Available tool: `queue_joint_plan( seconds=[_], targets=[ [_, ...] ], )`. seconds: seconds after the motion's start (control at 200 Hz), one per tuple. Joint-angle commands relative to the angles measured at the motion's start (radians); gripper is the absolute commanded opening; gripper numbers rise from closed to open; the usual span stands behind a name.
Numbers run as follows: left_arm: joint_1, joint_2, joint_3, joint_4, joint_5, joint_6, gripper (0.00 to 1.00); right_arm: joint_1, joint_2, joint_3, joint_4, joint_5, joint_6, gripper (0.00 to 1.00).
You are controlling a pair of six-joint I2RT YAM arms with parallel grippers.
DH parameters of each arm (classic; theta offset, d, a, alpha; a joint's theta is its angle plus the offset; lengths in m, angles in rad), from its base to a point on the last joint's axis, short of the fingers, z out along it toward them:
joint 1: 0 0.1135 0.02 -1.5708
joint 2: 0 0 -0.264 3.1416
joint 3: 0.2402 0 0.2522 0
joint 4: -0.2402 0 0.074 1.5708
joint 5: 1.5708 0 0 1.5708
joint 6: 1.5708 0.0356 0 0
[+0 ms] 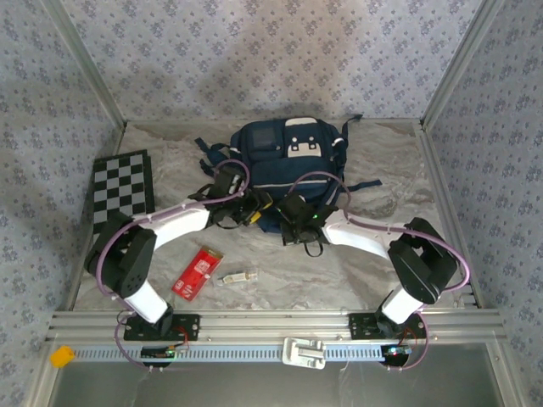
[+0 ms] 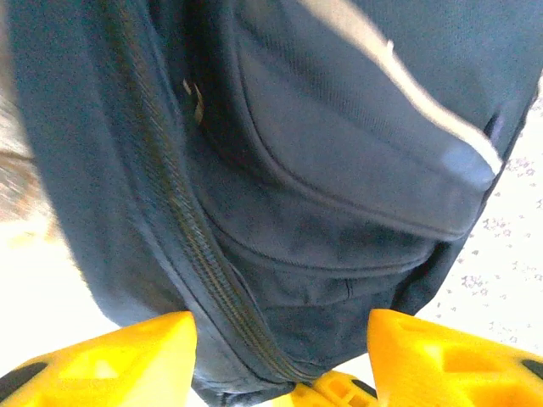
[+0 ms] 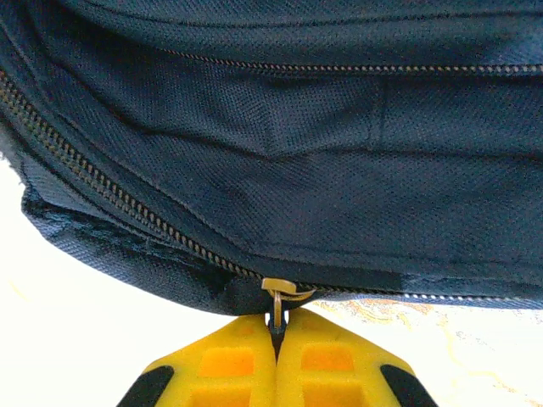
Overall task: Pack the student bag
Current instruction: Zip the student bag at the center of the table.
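Right wrist view: my right fingers (image 3: 225, 365) clenched the zipper pull (image 3: 278, 307) of the student bag (image 3: 339, 170); my left fingers (image 2: 127, 356) stood released. I judged unzipping was in hand, needing a steady pull along the teeth.

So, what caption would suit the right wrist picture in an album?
The right gripper, shut, pinches the small brass zipper pull of the navy student bag.

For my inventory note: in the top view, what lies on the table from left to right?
In order: black-and-white checkered board → flat red packet → small pale clear item → large navy blue fabric backpack.
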Motion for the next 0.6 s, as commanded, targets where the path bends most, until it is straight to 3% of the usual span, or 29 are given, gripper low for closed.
queue_joint_plan(
  seconds=[0.0, 0.15, 0.3, 0.595],
  targets=[
    [-0.006, 0.064, 0.06, 0.0, -0.026, -0.072, 0.53, 0.0, 0.027, 0.033, -0.004, -0.003, -0.006, 0.02],
    [-0.029, 0.084, 0.053, -0.04, -0.066, -0.077, 0.42, -0.006, 0.03, 0.045, -0.022, 0.018, 0.004, 0.03],
    [-0.029, 0.103, 0.018, -0.02, -0.066, -0.079, 0.24, -0.01, 0.046, 0.057, -0.014, 0.019, -0.007, 0.06],
    [-0.032, 0.097, 0.023, -0.024, -0.059, -0.062, 0.0, -0.012, 0.105, 0.113, -0.021, 0.043, -0.015, 0.18]
  ],
)
